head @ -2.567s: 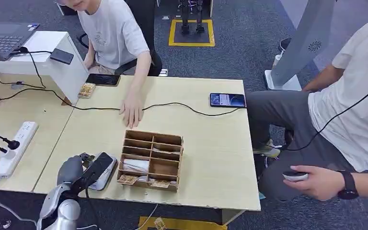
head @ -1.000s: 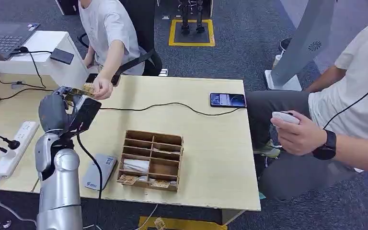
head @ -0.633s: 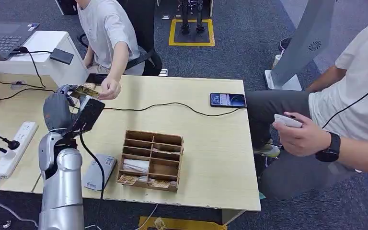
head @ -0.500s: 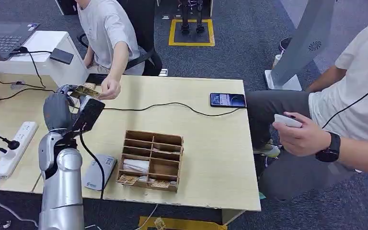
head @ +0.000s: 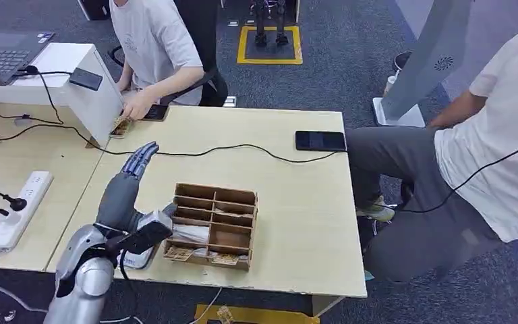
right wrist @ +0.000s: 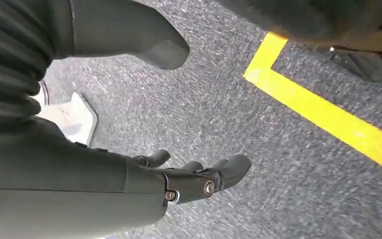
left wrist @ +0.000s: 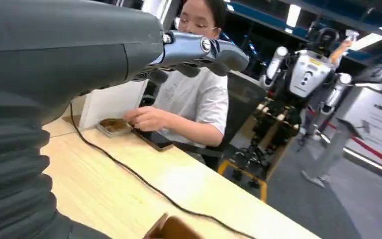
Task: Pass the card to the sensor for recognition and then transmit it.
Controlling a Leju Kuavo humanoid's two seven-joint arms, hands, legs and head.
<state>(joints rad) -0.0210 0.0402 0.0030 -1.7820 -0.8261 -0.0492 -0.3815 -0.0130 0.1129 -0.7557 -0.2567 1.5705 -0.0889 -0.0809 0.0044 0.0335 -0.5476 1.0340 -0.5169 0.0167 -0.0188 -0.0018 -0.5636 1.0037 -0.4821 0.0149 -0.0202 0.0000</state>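
Card (head: 122,125): a brownish stack of what look like cards lies on the surface well beyond the left hand's fingertips, next to the foot of a white box (head: 74,81), and a seated person's hand (head: 135,106) rests right over it; whether the task's own card is among them cannot be told for sure. Left hand (head: 125,189) hovers above the surface with its fingers stretched out flat and apart, holding nothing; the left wrist view shows the same straight fingers (left wrist: 199,47) with nothing between them and the thumb. Behind the hand's wrist, close to the robot, lies the grey sensor (head: 136,256), partly hidden by the forearm, and just beside the hand stands a wooden compartment box (head: 212,226) with more cards in its near slots. Right hand (right wrist: 194,179) hangs over the carpeted floor, fingers loosely extended and holding nothing. A black cable (head: 243,148) crosses the surface past the fingertips, and a dark phone (head: 320,140) lies well off to the far side. Judging from the unladen hand and the person's hand on the stack, the hand-over seems done, so the task looks complete or nearly so; what may remain is only drawing the arm back
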